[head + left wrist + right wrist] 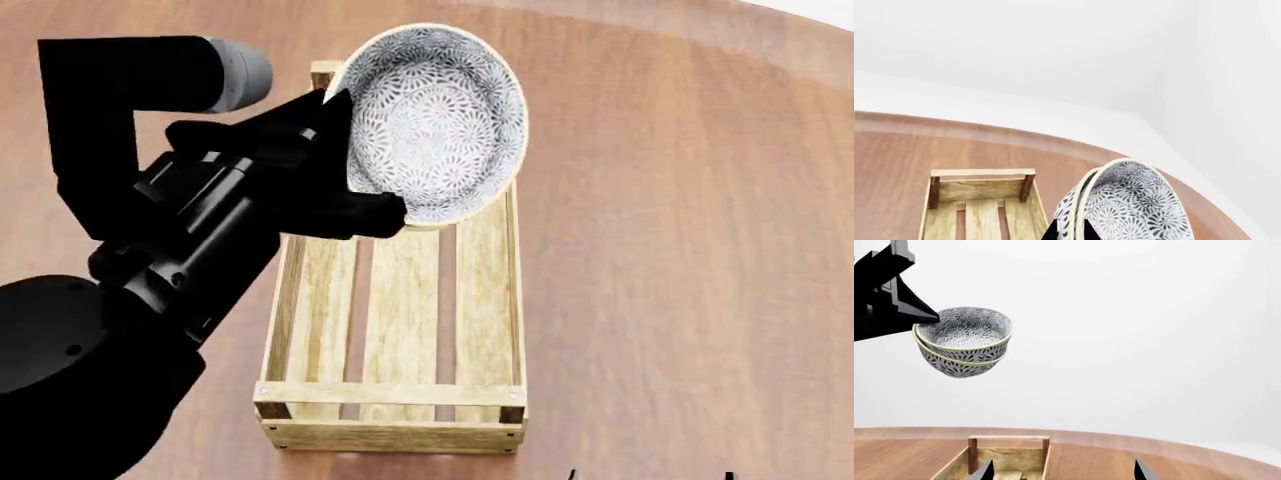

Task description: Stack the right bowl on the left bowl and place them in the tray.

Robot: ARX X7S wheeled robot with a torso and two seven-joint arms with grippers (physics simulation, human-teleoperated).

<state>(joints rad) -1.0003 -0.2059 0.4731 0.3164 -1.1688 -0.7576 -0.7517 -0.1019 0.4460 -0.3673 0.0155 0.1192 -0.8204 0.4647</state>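
Note:
Two patterned black-and-white bowls (434, 120) are nested one inside the other, the upper bowl (967, 327) seated in the lower bowl (957, 365). My left gripper (358, 160) is shut on their rims at one side, with one finger inside and one outside (1071, 232). The stack hangs tilted in the air above the far end of the tray (400, 310), a long light-wood crate lying lengthwise on the table. My right gripper (1062, 471) is open and empty, low near the tray's near end, and only its tips show at the head view's bottom edge (650, 475).
The tray rests on a round brown wooden table (667, 250), whose curved far edge (1054, 142) meets white surroundings. My black left arm (147, 260) covers the table's left side in the head view.

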